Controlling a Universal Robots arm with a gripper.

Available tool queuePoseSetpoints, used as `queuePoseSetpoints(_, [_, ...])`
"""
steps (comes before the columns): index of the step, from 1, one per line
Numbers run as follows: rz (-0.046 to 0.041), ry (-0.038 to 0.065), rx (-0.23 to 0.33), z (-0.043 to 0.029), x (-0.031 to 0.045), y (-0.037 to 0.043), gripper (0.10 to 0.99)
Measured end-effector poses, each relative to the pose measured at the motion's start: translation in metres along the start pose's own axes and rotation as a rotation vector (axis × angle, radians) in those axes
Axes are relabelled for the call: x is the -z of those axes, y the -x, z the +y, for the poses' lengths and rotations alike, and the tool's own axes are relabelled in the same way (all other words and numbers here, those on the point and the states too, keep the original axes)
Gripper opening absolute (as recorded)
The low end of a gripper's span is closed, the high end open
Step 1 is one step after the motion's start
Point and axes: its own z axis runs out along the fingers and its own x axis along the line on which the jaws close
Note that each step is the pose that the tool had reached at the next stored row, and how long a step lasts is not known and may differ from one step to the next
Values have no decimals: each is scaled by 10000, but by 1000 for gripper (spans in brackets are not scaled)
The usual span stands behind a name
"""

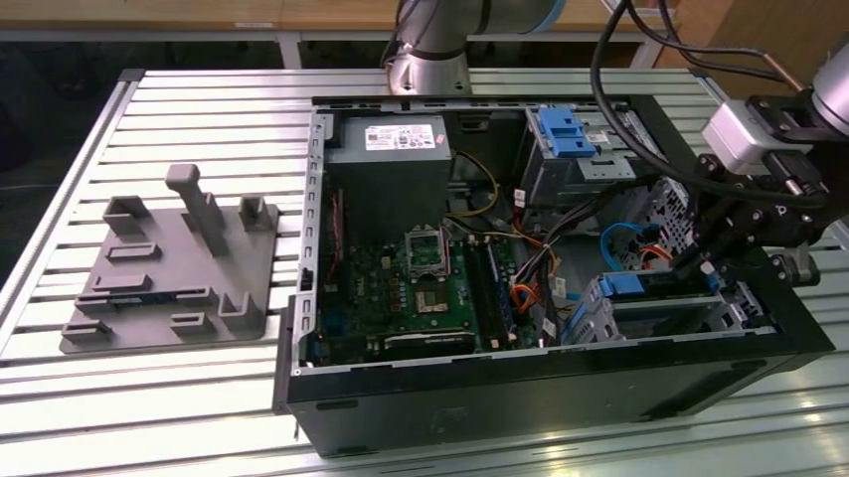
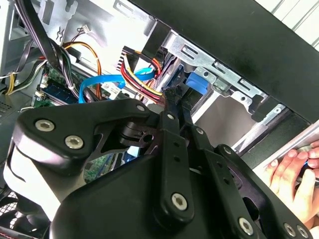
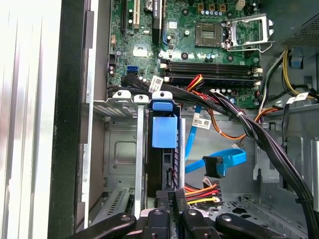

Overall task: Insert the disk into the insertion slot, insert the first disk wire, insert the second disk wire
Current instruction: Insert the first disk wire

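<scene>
The disk [image 1: 653, 289], a drive in a blue caddy [image 3: 164, 131], sits inside the insertion slot [image 3: 119, 149], a grey perforated cage [image 1: 594, 320] at the case's front corner on the exterior view's right. My gripper [image 1: 694, 262] is at the disk's rear edge, its black fingers [image 3: 164, 198] close together. The gripper [image 2: 175, 95] looks shut on a black plug with red, yellow and black wires [image 3: 202, 191], the first disk wire [image 2: 141, 79]. A blue flat cable [image 3: 222, 160] with a black connector hangs loose beside it, and it also shows in the second wrist view [image 2: 101, 81].
The open tower case [image 1: 531, 397] lies on a slatted metal table [image 1: 159, 397]. Inside are a green motherboard [image 1: 412, 288], a grey power supply [image 1: 392, 139] and a taller bay with a blue latch [image 1: 564, 134]. A grey fixture plate [image 1: 166, 268] lies outside. A person's hand [image 2: 291, 174] rests by the case.
</scene>
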Motion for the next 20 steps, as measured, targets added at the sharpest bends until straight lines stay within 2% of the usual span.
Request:
queuePoseSetpoints(11, [-2,0,1,-2,-36,-2,176])
queuePoseSetpoints(13, [-3,-2,0,0,-36,-2,294])
queuePoseSetpoints(14, [-2,-3,0,1,-33,-1,294])
queuePoseSetpoints(15, [1,-5,0,2,-26,0,357])
queuePoseSetpoints(18, [-1,-13,0,6,14,10,357])
queuePoseSetpoints(20, [-1,-17,-1,11,75,15,357])
